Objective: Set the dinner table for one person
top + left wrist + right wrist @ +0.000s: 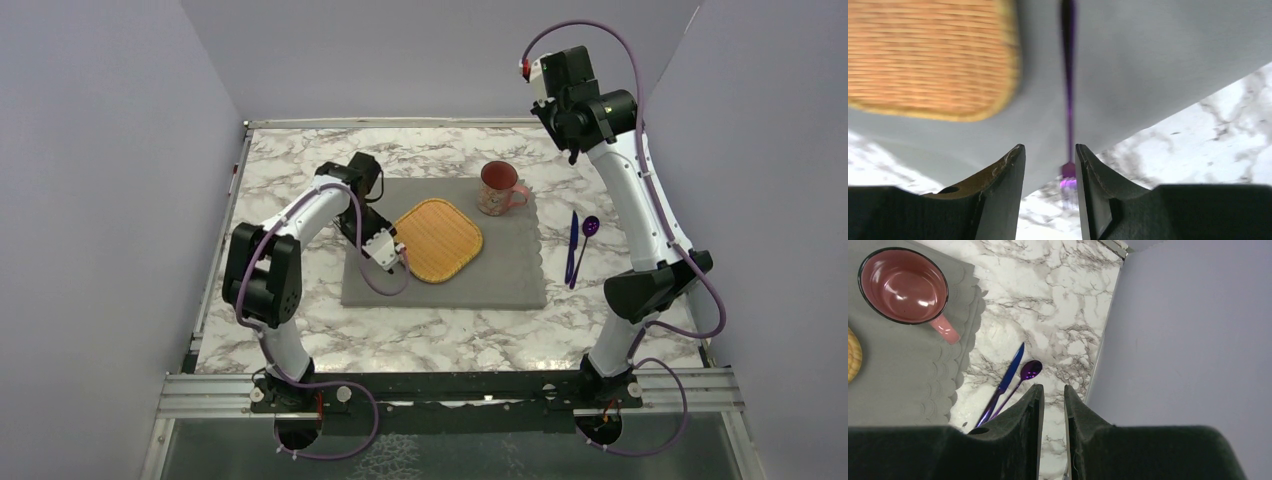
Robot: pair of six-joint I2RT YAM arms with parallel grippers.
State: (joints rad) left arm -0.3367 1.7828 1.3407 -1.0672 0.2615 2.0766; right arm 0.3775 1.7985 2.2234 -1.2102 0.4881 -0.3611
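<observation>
My left pincer [1049, 150] sits low and spread over the grey placemat [1148, 60] on the marble table [1218, 140], purple utensil [1068, 90] lying below the gap, woven plate [928, 55] just beside; my right pincer [1053, 389], narrowly parted and empty, hangs high above the table's right side, over knife [1007, 377] and spoon [1029, 370].

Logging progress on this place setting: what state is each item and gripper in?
Mug: upright, empty, on the placemat.
Woven plate: flat on the placemat, bare.
Fork: blurred, on the placemat beside the plate.
Knife: flat on the marble table, off the placemat.
Spoon: flat beside the knife.
Left gripper: open, straddling the fork.
Right gripper: raised, jaws narrowly apart, empty.
</observation>
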